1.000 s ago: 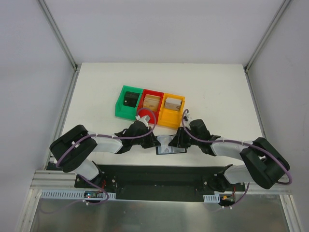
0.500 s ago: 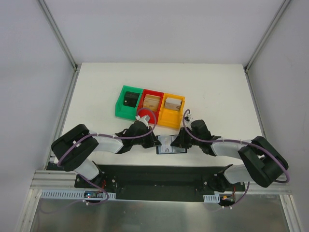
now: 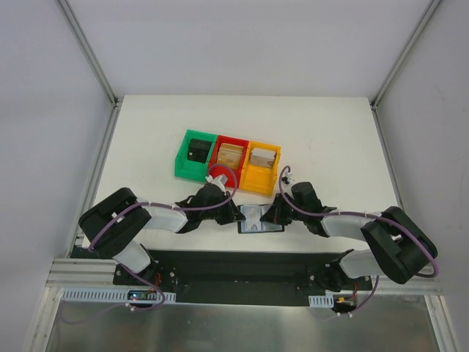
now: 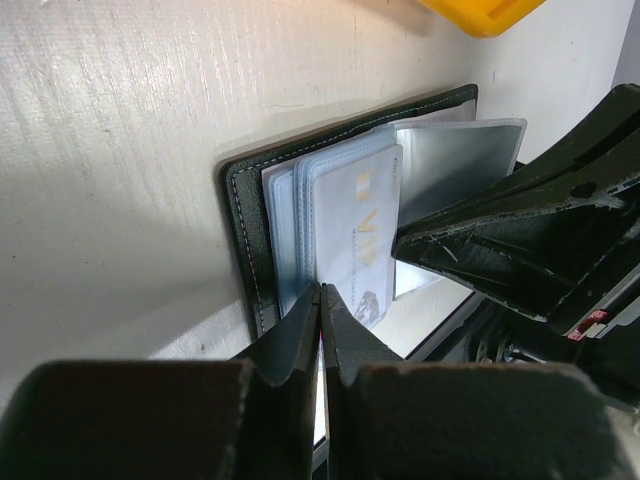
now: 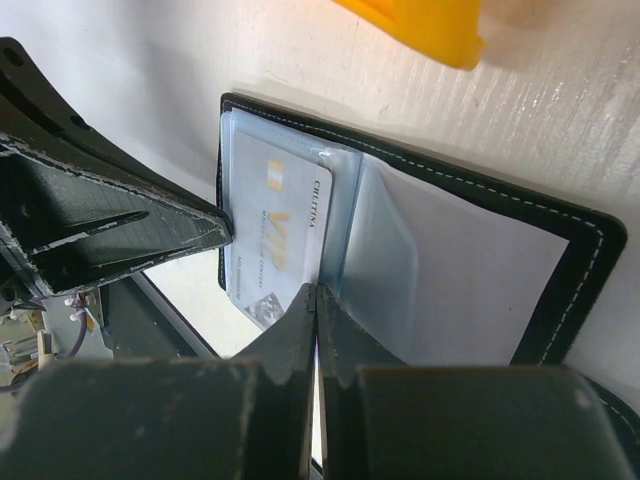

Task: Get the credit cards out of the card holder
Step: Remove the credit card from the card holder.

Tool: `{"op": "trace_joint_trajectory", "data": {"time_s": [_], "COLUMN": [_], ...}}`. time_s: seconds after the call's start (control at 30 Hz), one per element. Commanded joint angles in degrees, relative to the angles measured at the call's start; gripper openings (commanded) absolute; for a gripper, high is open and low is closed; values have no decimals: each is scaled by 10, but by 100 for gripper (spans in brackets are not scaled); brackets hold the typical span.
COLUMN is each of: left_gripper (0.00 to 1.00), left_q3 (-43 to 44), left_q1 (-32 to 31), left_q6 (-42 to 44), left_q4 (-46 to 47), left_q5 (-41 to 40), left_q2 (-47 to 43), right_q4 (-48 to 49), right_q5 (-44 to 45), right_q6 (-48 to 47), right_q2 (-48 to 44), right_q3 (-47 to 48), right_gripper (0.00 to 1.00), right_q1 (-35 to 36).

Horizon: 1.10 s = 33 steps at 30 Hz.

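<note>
Card holder [image 3: 258,218] is laid open on the table [image 3: 330,139], near the yellow bin [image 3: 262,170]. Left gripper [image 4: 321,298] is pressed together at the sleeves' edge; right gripper [image 5: 316,298] is pressed together at the VIP card [image 5: 275,235] edge, a pinch unconfirmed. The holder is best pinned while the card is drawn straight out.

The card holder [image 3: 258,220] is lying open on the bench [image 3: 330,139], holding a card [image 4: 350,235]. The left fingers [image 4: 295,345] and right fingers [image 5: 340,345] are flanking it, and the bins [image 3: 228,158] are standing behind it.
</note>
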Motion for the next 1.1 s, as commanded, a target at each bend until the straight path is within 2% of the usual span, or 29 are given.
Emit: {"op": "trace_joint_trajectory", "data": {"time_s": [0.0, 0.47, 0.5, 0.57, 0.63, 0.73, 0.93, 1.07], "left_gripper": [0, 0, 0, 0, 0, 0, 0, 0], "left_q3": [-10, -10, -9, -9, -9, -8, -7, -7], "left_q1": [-7, -7, -6, -7, -6, -6, -7, -6], "left_q6": [3, -5, -6, -5, -5, -5, -6, -6], "left_q4": [-60, -68, -68, -68, -68, -67, -67, -65], "left_q5": [-36, -38, -38, -37, -37, -37, -35, -34], "left_q2": [20, 27, 27, 27, 27, 28, 31, 34], "right_q4": [26, 32, 35, 41, 46, 50, 72, 105], "right_q5": [-19, -32, -35, -41, -44, -43, -52, -63], "right_q6": [0, 0, -1, 3, 6, 11, 22, 37], "right_q2": [-9, -30, -30, -30, -30, -33, -18, -1], "right_q3": [-10, -23, -23, -22, -22, -22, -25, -27], "right_gripper": [0, 0, 4, 20, 30, 36, 36, 27], "right_q1": [-5, -20, -20, -21, -20, -20, -20, -20]}}
